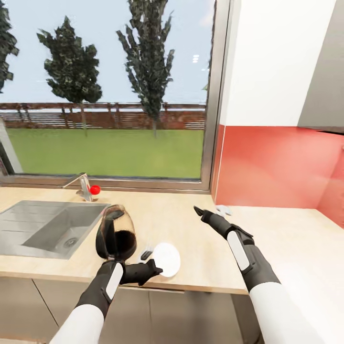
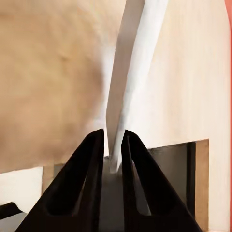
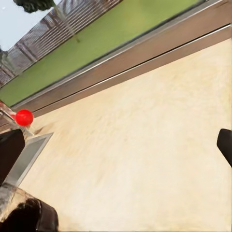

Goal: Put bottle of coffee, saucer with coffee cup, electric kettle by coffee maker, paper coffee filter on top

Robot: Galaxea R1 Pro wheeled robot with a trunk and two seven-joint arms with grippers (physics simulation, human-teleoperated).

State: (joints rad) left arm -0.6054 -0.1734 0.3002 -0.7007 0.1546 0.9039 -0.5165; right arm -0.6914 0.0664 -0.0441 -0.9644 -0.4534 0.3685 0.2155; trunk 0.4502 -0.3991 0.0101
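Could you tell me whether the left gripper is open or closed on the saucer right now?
Closed on it. In the left wrist view the black fingers pinch the white saucer by its rim; the head view shows the left gripper at the saucer's near edge.

Left gripper jaws pinching white saucer edge above countertop.

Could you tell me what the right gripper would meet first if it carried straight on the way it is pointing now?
Probably the bare countertop. The right gripper points over it toward the window ledge, angled slightly downward. Nothing stands in that line. The coffee maker sits off to its side. Depth is hard to judge.
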